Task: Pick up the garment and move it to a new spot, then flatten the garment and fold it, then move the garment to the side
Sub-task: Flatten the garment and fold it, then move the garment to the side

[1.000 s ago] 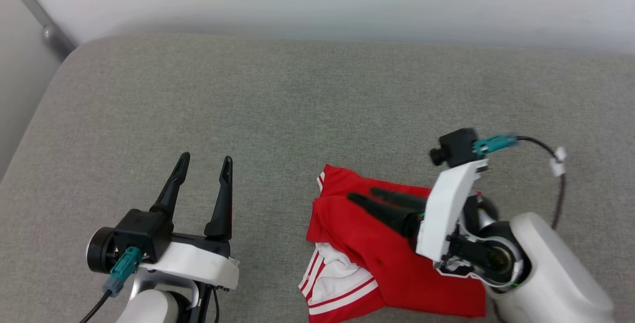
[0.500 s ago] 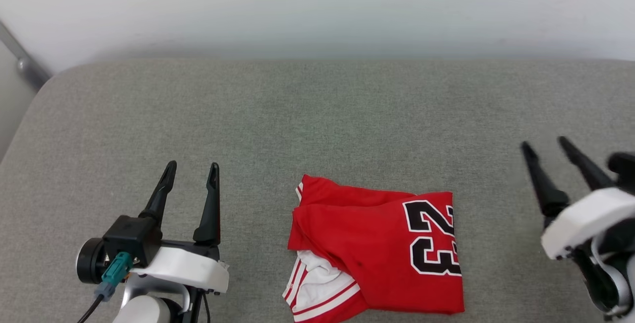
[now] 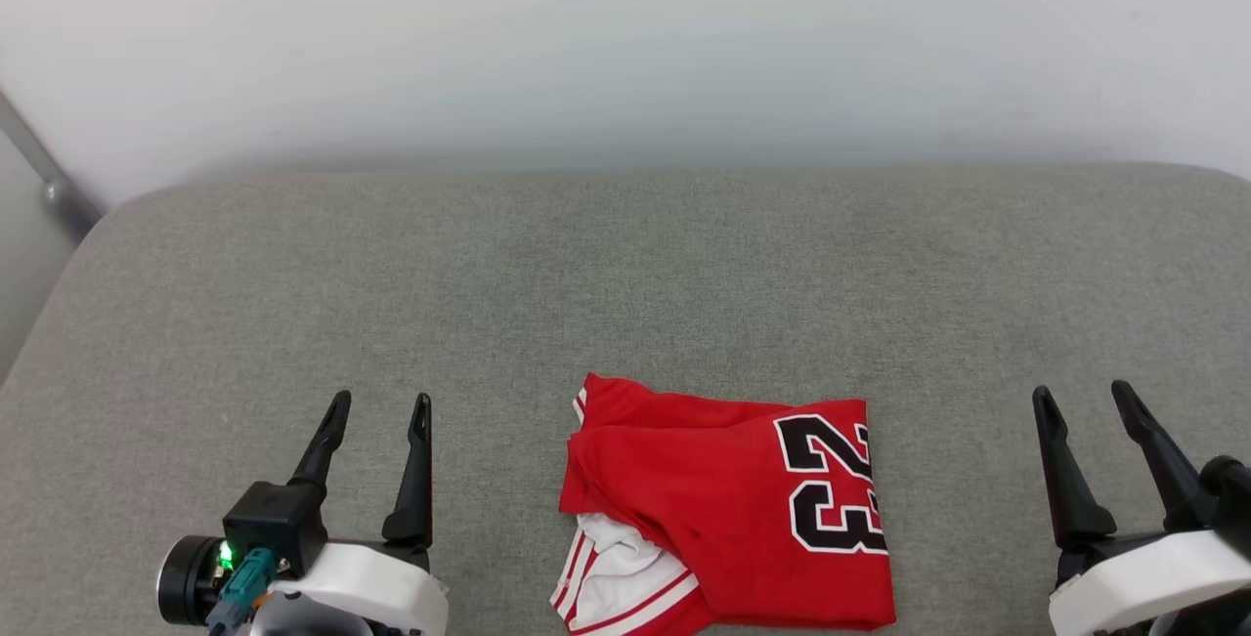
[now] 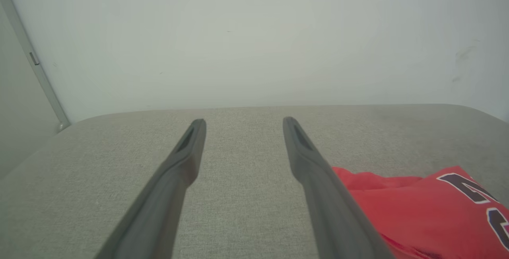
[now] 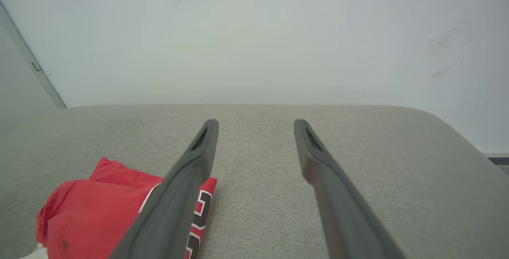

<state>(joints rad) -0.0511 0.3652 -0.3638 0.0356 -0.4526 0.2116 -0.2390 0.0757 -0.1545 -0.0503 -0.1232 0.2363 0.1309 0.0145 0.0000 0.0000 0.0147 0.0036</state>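
The folded red shirt [image 3: 704, 489] lay on the grey fabric surface [image 3: 625, 275] between the grippers, touching neither. The left gripper [image 3: 381, 404] and right gripper [image 3: 1081, 393] were both spread apart and empty.

Folded soft red T-shirt [image 3: 704, 509] lying flat on a grey fabric surface [image 3: 391, 304].
Black, white-edged "23" faces up, sideways, at its right; a white, red-striped sleeve [image 3: 625, 585] pokes out lower left.
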